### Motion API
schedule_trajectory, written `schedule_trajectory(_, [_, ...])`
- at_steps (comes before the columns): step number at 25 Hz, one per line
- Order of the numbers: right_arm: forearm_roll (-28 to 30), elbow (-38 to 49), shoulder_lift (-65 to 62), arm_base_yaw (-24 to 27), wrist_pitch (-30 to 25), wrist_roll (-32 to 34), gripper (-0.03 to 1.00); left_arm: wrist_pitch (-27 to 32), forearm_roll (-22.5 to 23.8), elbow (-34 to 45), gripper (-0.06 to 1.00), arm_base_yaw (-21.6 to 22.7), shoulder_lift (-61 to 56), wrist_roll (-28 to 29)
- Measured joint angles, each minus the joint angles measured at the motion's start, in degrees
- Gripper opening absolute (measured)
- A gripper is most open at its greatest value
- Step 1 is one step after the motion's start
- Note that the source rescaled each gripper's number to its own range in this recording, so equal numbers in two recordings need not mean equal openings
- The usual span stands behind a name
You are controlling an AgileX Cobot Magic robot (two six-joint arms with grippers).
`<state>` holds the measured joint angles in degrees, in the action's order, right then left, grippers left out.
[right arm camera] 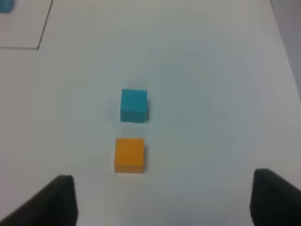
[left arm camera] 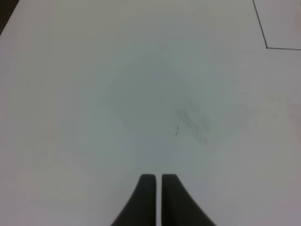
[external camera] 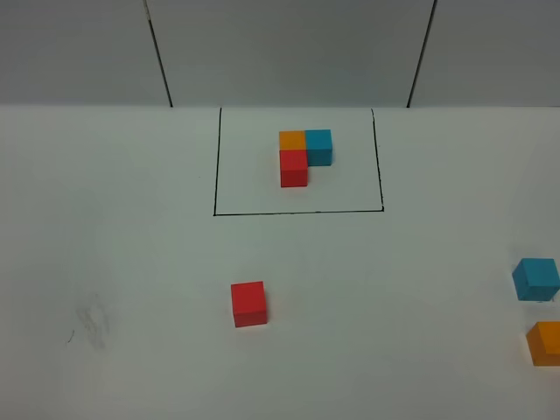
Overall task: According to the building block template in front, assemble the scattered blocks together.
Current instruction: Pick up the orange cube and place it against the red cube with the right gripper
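The building block template [external camera: 304, 154], an L of orange, blue and red cubes, sits inside a black-lined rectangle [external camera: 298, 212] at the back. A loose red block [external camera: 248, 304] lies on the table in front of the frame. At the right edge lie a loose blue block [external camera: 535, 279] [right arm camera: 133, 105] and an orange block [external camera: 545, 343] [right arm camera: 129, 155]. My right gripper [right arm camera: 162, 195] is open and empty, its fingers spread wide short of the orange block. My left gripper [left arm camera: 158, 181] is shut on nothing above bare table. Neither arm shows in the exterior high view.
The white table [external camera: 131, 262] carries a faint grey smudge [external camera: 90, 319] [left arm camera: 192, 120] at the front left. A grey panelled wall [external camera: 289, 52] stands behind the table's back edge. A corner of the black frame [left arm camera: 266, 47] shows in the left wrist view.
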<state>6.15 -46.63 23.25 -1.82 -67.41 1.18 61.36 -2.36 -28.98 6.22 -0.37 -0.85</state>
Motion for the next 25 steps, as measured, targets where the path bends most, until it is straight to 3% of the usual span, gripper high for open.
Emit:
schedule_trajectory(6, [-0.06,-1.39,12.38,0.00,-0.83,0.05,0.97,0.00,0.00,0.00,0.00,0.00,0.00,0.00])
schedule_trajectory(15, [-2.72,-1.39,26.07,0.00,3.38,0.40,0.97,0.00,0.00,0.00,0.00,0.00,0.00,0.00])
schedule_trajectory(25, [-2.78,3.29,36.44,0.00,13.52,3.33,0.97,0.00,0.00,0.00,0.00,0.00,0.00,0.00])
